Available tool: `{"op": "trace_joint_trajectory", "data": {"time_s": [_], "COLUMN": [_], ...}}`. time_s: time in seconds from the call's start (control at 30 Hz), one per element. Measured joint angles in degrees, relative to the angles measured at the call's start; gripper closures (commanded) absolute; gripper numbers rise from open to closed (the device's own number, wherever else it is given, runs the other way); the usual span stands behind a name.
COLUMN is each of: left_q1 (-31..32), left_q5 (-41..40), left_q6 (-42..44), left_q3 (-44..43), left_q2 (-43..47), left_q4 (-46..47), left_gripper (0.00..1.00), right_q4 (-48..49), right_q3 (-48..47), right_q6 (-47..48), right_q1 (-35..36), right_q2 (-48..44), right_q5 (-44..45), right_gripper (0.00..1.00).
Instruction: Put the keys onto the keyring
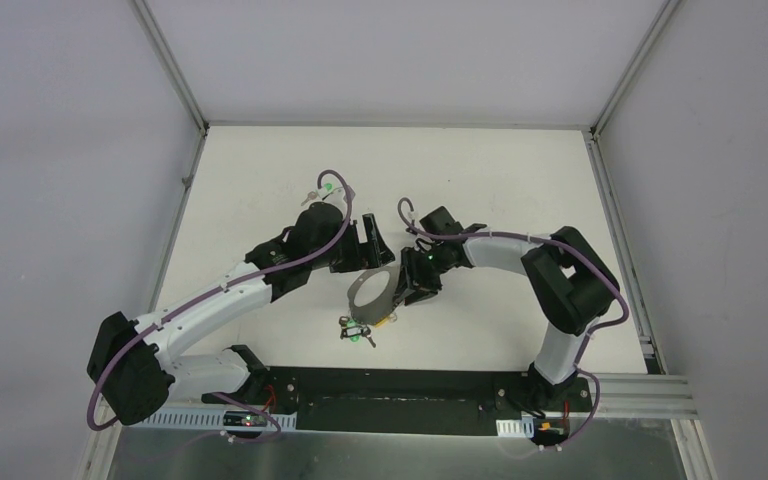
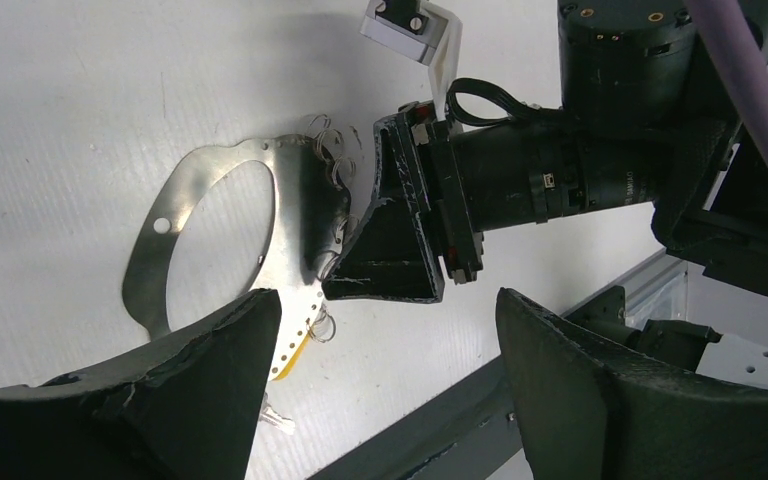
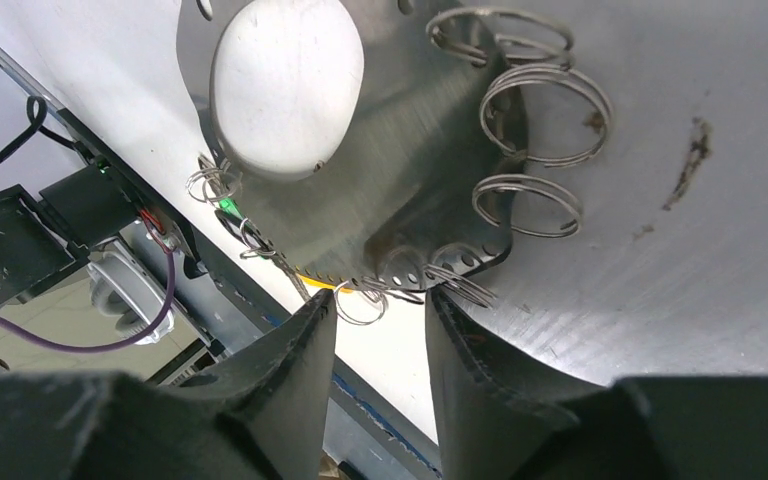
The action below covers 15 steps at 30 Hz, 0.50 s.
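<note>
Left fingers (image 2: 190,400) are spread wide and hold nothing, hovering just beside the keyring (image 2: 295,210), which we see as a flat grey plate with an oval hole and small wire rings (image 3: 525,100) along its punched edge. Across from them, the right fingers (image 3: 285,370) sit partly open at that punched edge; we cannot tell if they touch it. On the near side of the right fingers, toward the arm bases, the keys (image 1: 360,330), with green and yellow heads, lie on the table (image 1: 260,170) against the plate's rim. Whether any key is threaded we can't make out, so we judge the job unfinished.
</note>
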<state>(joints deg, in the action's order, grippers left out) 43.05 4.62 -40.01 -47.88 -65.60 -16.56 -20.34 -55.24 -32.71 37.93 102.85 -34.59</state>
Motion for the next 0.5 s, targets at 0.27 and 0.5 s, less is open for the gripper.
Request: {"op": "trace_joint_trajectory", "data": {"time_s": [0.27, 0.5], "left_q1": [0.00, 0.00], "left_q5": [0.00, 0.02], "left_q6": [0.00, 0.00], "left_q3": [0.02, 0.04], "left_q2": [-0.72, -1.42], "left_q4": [0.07, 0.26], "left_gripper": [0.19, 0.19], "right_q4": [0.52, 0.39], "right_q3": [-0.37, 0.48], "right_q6": [0.70, 2.36], "right_q1": [0.72, 1.40], "right_q2": [0.07, -2.60], "right_q5": [0.90, 2.99], "right_gripper": [0.64, 0.88]}}
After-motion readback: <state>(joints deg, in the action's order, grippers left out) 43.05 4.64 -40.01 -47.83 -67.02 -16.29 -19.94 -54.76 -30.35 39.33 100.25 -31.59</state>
